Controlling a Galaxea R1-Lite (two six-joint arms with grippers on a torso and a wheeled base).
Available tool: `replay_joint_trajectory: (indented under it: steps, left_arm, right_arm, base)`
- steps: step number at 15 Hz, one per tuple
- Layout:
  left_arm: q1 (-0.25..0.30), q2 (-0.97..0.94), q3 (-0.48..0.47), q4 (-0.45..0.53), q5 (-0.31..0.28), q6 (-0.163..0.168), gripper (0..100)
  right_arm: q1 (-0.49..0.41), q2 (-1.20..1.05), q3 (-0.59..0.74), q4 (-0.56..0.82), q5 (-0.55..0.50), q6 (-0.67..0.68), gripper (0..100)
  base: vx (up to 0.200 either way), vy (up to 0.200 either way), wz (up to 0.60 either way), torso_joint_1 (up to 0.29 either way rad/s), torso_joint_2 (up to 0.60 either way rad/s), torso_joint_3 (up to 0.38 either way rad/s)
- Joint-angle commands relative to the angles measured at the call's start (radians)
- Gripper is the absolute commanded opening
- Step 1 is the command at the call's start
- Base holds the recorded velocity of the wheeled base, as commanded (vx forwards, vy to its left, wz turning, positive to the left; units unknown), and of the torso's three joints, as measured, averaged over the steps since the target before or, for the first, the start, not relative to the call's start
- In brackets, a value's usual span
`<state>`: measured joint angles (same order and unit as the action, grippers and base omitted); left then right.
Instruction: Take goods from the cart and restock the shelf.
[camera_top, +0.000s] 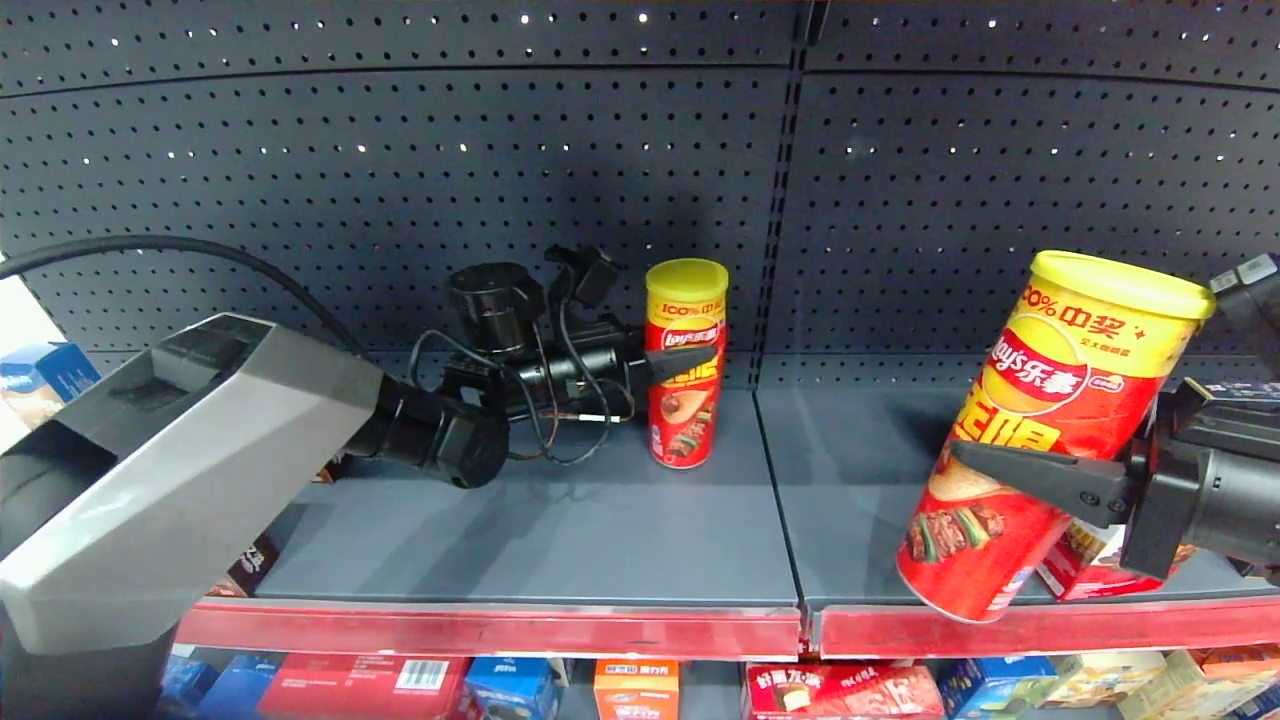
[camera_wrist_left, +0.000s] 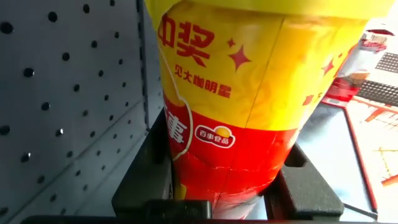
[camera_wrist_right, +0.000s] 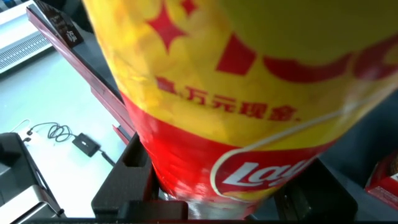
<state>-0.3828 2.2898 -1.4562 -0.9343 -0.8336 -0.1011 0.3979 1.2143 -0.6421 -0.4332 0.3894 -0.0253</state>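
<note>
"While we read across from the seam (camera_top: 785, 500) of the shelf (camera_top: 560, 520), what comes first?"

"Far left of it, a blue box (camera_top: 45, 368). Just left, the left gripper (camera_top: 695, 358), fingers clamped on an upright chip can (camera_top: 685, 420) with a red-and-yellow printed label, near the pegboard (camera_top: 400, 180). Grey shelf floor runs forward to the red front rail (camera_top: 500, 630)."

"And right of the seam?"

"The right gripper (camera_top: 1000, 450) clasps a second can (camera_top: 1060, 400), same label, tilted over that rail, with a red packet (camera_top: 1075, 575) behind it."

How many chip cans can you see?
2. The upright chip can stands at the back of the shelf in the left gripper; the tilted chip can is at the front edge in the right gripper. A red package behind it is a box.
</note>
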Motion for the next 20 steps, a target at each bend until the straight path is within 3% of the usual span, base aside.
replay_joint_trajectory:
  steps: [1, 2, 10, 20]
  left_arm:
    - [-0.008, -0.096, 0.089, -0.014, -0.001, 0.0, 0]
    - [-0.01, -0.107, 0.108, -0.024, -0.001, 0.0, 0]
    - [-0.018, -0.299, 0.531, -0.267, 0.002, -0.002, 0]
    - [-0.011, -0.349, 0.689, -0.363, -0.001, -0.002, 0]
  right_arm:
    - [0.001, -0.002, 0.001, -0.001, 0.0, -0.001, 0]
    - [0.001, -0.002, 0.002, -0.001, 0.0, -0.001, 0]
    - [0.002, -0.005, 0.004, 0.001, 0.0, -0.001, 0]
    - [0.001, -0.004, 0.002, -0.001, 0.013, -0.002, 0]
  base:
    - [0.0, 0.0, 0.0, 0.0, 0.0, 0.0]
    - [0.0, 0.0, 0.0, 0.0, 0.0, 0.0]
    - [0.0, 0.0, 0.0, 0.0, 0.0, 0.0]
    - [0.0, 0.0, 0.0, 0.0, 0.0, 0.0]
